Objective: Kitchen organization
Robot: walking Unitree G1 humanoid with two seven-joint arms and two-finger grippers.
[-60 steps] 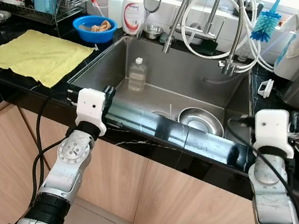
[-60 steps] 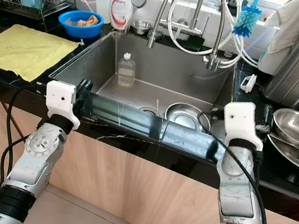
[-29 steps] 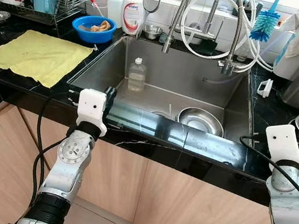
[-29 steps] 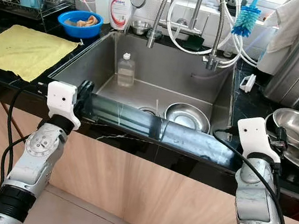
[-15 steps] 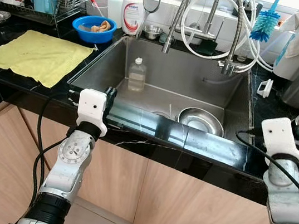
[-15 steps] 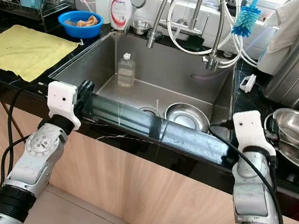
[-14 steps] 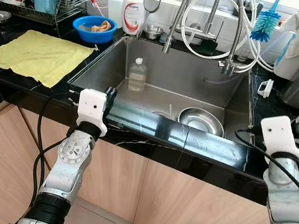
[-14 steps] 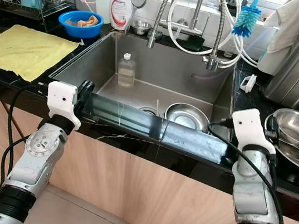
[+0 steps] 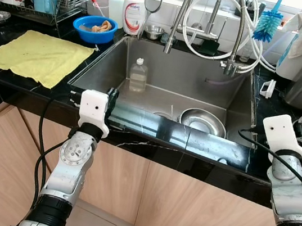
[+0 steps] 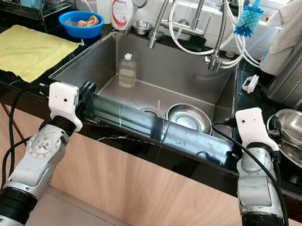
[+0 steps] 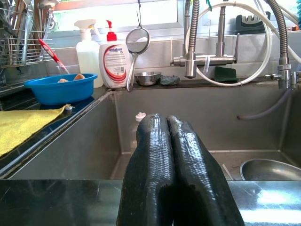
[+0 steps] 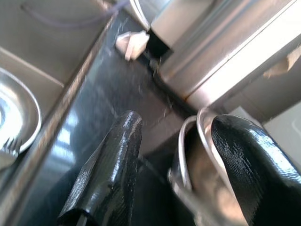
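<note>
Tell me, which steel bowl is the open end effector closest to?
The steel bowl on the counter, right of the sink; the right end effector straddles its rim, unlike the bowl in the sink.

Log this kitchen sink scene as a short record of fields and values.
setting: stainless steel sink set in a black marble counter
in sink: clear plastic bottle standing upright; round steel bowl on the basin floor
left of sink: yellow cloth lying flat; blue plastic bowl
right of sink: stacked steel bowls
left gripper: fingers shut, at the sink's front edge
right gripper: fingers open, astride the rim of a steel bowl, not closed on it
</note>
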